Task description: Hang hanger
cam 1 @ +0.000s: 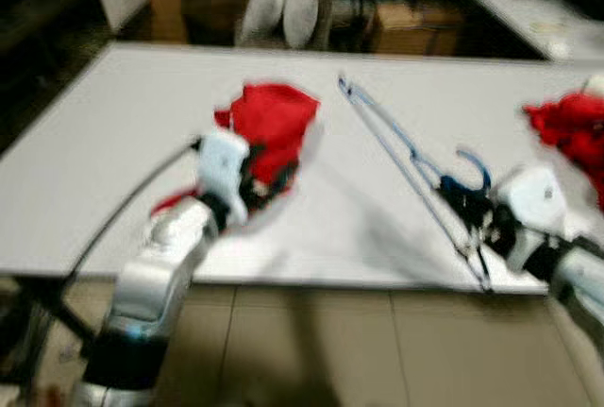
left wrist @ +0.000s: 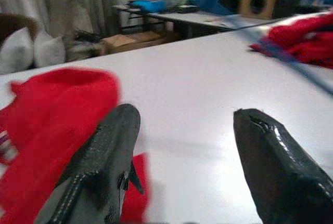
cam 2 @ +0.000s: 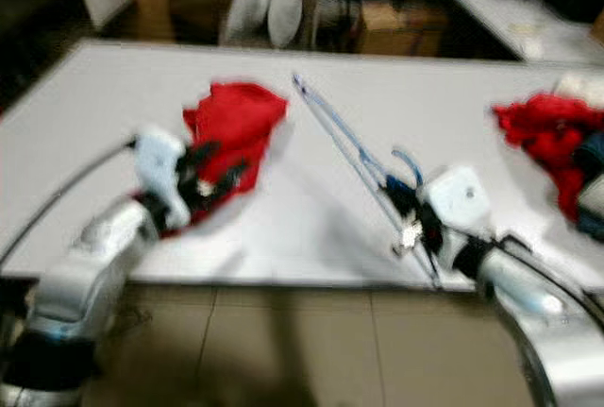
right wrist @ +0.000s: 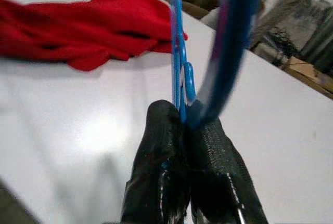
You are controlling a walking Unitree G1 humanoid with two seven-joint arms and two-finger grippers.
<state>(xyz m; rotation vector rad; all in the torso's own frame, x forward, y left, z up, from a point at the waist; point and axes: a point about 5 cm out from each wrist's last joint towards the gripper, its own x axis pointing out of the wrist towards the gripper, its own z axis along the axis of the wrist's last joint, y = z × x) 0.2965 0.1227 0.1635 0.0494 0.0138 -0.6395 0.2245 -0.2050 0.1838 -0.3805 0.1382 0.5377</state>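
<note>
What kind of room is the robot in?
Probably a workroom or storeroom: a big white table holding red clothes and a blue wire hanger, cardboard boxes behind, and another cluttered table.

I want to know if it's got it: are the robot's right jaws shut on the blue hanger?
Shut on it. The right gripper has its black fingers pressed together around the blue hanger near its hook.

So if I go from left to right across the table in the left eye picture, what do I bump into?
Left gripper → red cloth → blue hanger → right gripper, pinching the hanger near its hook → another red cloth at the table's right edge.
</note>
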